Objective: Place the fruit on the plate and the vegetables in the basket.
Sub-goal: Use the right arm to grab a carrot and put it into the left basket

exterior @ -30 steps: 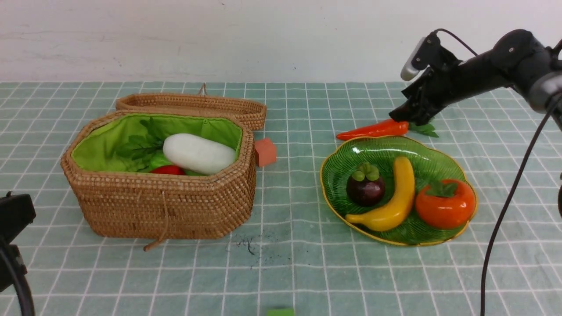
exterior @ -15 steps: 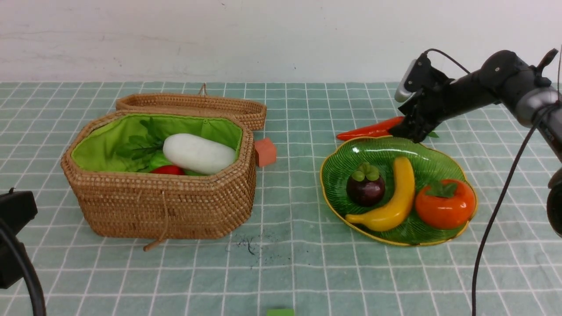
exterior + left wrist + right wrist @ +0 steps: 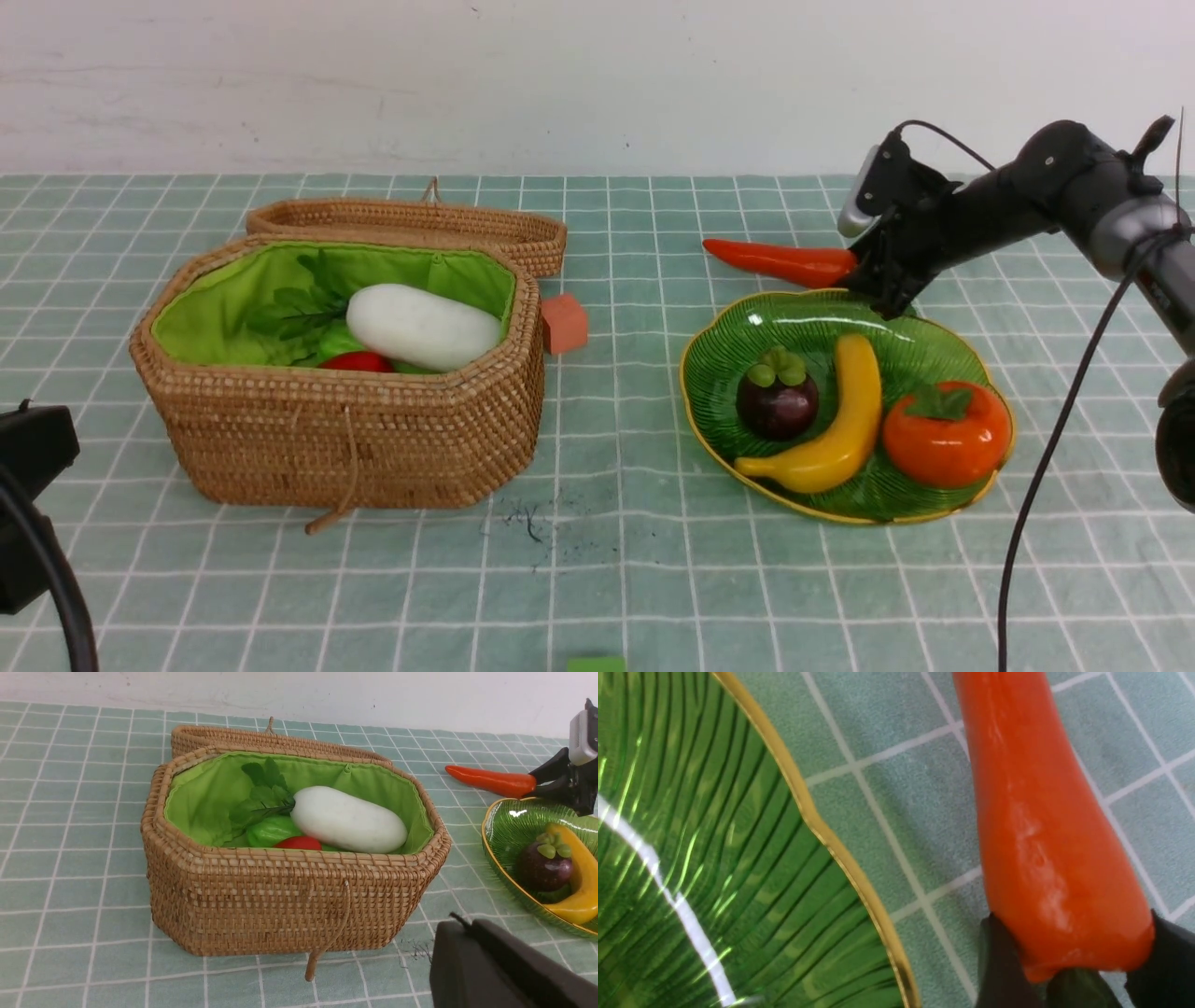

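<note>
- My right pincer (image 3: 857,271) is closed partway on the carrot's (image 3: 780,261) thick end, its tip pointing left, just behind the plate (image 3: 812,322).
- The banana (image 3: 836,420), mangosteen (image 3: 777,403) and persimmon (image 3: 945,437) lie on the plate.
- The radish (image 3: 425,327) lies in the open basket (image 3: 355,448).
- My left pincer (image 3: 472,947) is shut, near the basket's front.

Carrot (image 3: 775,260), earlier flat on the cloth (image 3: 597,560), now held there by the right gripper (image 3: 854,271).

You're looking at a smooth, glossy carrot (image 3: 1041,858) that looks like plastic, a shiny ribbed plate (image 3: 924,341) with a glassy sheen, a rough woven wicker basket (image 3: 373,448) with a matt green cloth lining (image 3: 205,322), and matt checked cloth covering the surface (image 3: 653,579).
</note>
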### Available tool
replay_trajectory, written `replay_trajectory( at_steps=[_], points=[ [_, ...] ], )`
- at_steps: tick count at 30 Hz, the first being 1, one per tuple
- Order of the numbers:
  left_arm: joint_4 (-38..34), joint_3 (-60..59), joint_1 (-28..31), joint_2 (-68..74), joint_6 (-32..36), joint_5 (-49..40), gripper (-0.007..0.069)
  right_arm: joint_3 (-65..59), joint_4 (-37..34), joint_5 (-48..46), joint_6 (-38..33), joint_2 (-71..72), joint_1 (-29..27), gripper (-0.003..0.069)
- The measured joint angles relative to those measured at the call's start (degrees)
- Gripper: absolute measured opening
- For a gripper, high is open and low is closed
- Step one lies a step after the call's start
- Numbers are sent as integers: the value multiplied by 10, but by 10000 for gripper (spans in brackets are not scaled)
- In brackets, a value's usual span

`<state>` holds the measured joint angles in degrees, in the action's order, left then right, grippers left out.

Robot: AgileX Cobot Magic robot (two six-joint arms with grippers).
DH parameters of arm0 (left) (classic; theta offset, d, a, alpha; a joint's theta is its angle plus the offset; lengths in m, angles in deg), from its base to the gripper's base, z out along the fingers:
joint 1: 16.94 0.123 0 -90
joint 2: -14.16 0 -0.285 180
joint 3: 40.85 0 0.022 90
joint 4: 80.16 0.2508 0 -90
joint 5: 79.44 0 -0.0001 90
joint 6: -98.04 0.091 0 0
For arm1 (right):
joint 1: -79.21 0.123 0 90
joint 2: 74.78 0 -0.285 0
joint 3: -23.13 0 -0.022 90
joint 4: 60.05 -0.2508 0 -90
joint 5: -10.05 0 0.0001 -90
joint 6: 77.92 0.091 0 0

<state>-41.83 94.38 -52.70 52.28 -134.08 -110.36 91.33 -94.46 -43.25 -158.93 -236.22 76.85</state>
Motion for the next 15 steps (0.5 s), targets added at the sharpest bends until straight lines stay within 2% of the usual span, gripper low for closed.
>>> replay_trajectory(
  at_steps=[11, 15],
  points=[
    [2, 0, 0, 0, 0, 0, 8, 0, 0, 0, -26, 0, 0, 350],
    [2, 0, 0, 0, 0, 0, 12, 0, 1, 4, 3, 1, 0, 350]
  ],
)
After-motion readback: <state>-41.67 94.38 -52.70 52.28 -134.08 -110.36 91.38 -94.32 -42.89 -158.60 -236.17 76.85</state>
